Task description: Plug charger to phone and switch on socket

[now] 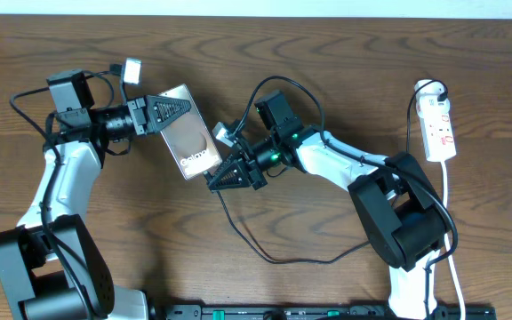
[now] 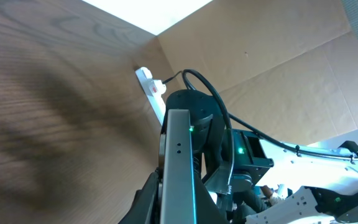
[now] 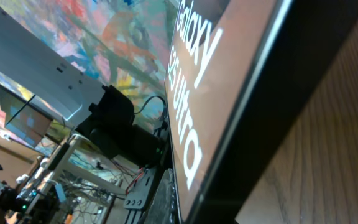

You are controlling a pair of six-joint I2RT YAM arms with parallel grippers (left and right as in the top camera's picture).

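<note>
Wooden counter (image 1: 327, 53) showed open room at 12 o'clock. The left claw (image 1: 185, 105) clenched the phone (image 1: 189, 142) by its 11 o'clock end. The right claw (image 1: 213, 184), clenched shut, sat beside its 5 o'clock edge.

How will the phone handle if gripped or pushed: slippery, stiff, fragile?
The phone is likely slippery: its glossy face shows clear reflections in the right wrist view. It is probably stiff: held at one end by the left end effector, its edge looks straight. As a flat slab it should slide rather than roll, and the glassy face may be fragile.
</note>
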